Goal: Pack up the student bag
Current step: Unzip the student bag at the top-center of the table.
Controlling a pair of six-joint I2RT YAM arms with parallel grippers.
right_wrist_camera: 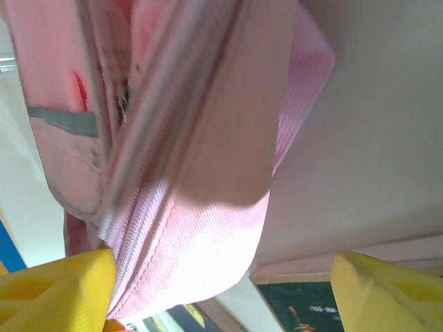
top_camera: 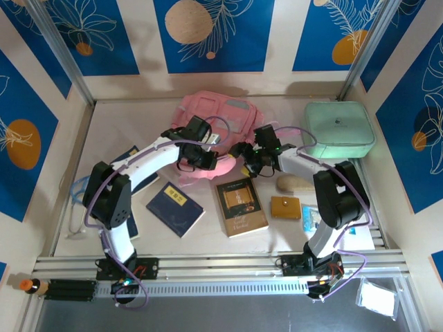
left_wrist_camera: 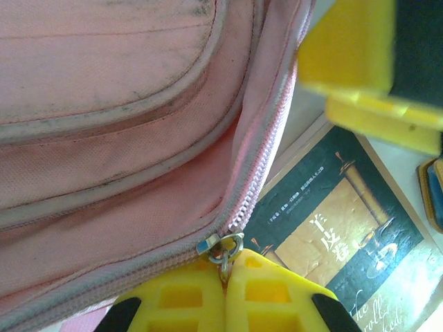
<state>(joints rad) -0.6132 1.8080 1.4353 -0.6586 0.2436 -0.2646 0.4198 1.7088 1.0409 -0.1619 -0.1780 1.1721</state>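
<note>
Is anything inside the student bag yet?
Cannot tell. On the student bag, pink fabric and the meshed zipper cover the interior; the left end effector pinches the zipper pull.

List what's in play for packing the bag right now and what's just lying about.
In play: student bag; its zipper pull, pinched by the left tool; right tool, open around the bag's edge.
Lying about, perhaps for packing later: dark blue book; brown book; tan wallet; mint-green case.
</note>
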